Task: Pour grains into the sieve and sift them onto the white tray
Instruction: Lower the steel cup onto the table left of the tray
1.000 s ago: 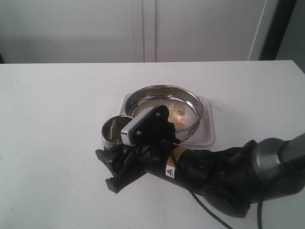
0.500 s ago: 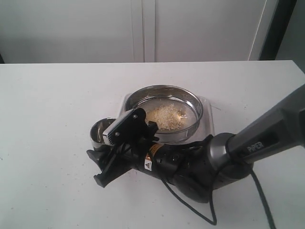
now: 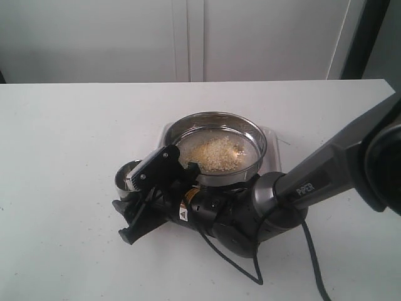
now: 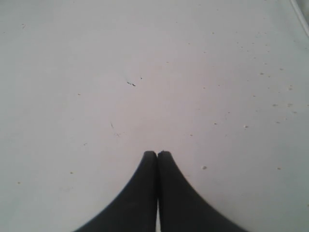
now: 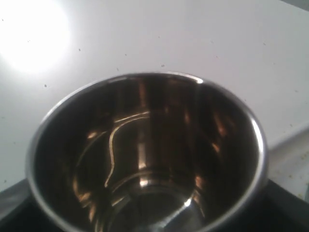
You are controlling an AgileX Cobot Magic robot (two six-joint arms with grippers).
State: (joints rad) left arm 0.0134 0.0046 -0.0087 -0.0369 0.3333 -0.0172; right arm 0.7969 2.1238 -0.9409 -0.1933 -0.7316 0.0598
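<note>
My left gripper [image 4: 157, 154] hung pressed together over the bench [image 4: 145, 72]. Nearest me, the right gripper [image 3: 128, 215] clasped the steel cup [image 3: 127, 176], just beside the sieve [image 3: 259, 142]. Grains [image 3: 216, 154] lay heaped inside the sieve, which sat on the white tray [image 3: 274, 165].

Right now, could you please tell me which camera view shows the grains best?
The exterior view: the grains lie heaped in the sieve on the white tray. The right wrist view looks into the steel cup, no grains visible; the left wrist view shows tabletop with specks too small to identify.
</note>
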